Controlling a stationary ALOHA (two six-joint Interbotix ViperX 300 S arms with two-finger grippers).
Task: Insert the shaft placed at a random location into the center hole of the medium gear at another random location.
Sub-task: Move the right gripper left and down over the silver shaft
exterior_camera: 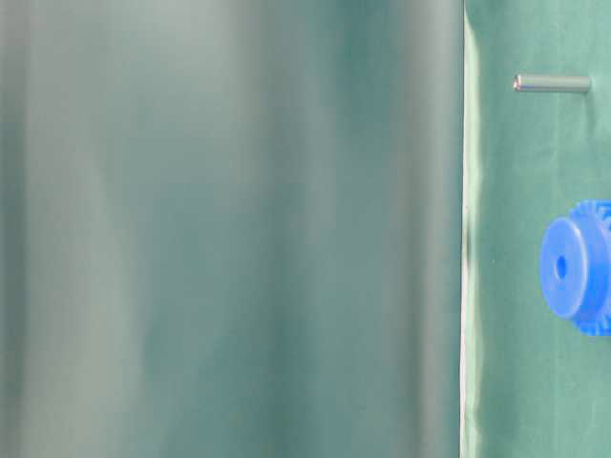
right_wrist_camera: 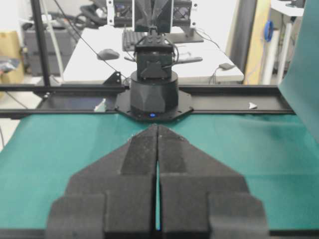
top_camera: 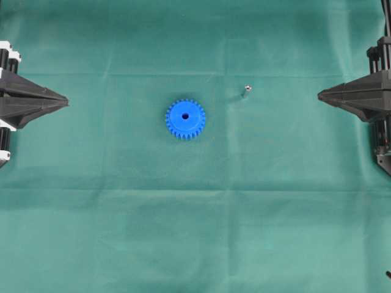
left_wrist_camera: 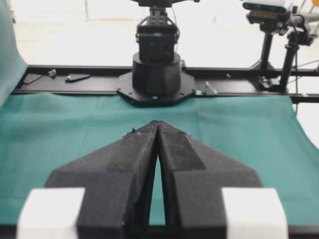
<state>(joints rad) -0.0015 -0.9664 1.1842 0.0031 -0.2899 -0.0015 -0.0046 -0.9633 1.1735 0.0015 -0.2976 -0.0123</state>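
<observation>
1. Both my pincers are clenched on nothing: the left gripper [top_camera: 66,102] sits at the left edge of the overhead frame, the right gripper [top_camera: 320,94] at the right edge, tips pressed together, well apart from the parts.
2. The bright blue plastic toothed medium gear [top_camera: 185,119] lies flat at the centre of the green cloth [top_camera: 195,232], its small dark center hole [top_camera: 185,116] facing up.
3. The tiny silvery-grey metal shaft [top_camera: 246,91] rests up and right of the gear, apart from it.
4. I judge the shaft light, stiff and slick, apt to roll; I would pinch it across its middle.
5. The table-level view shows the shaft [exterior_camera: 552,83] as a plain cylinder and the gear's raised hub; my wrist views show neither part, just closed tips, cloth, and the opposite arm's base and rail with the background behind.
</observation>
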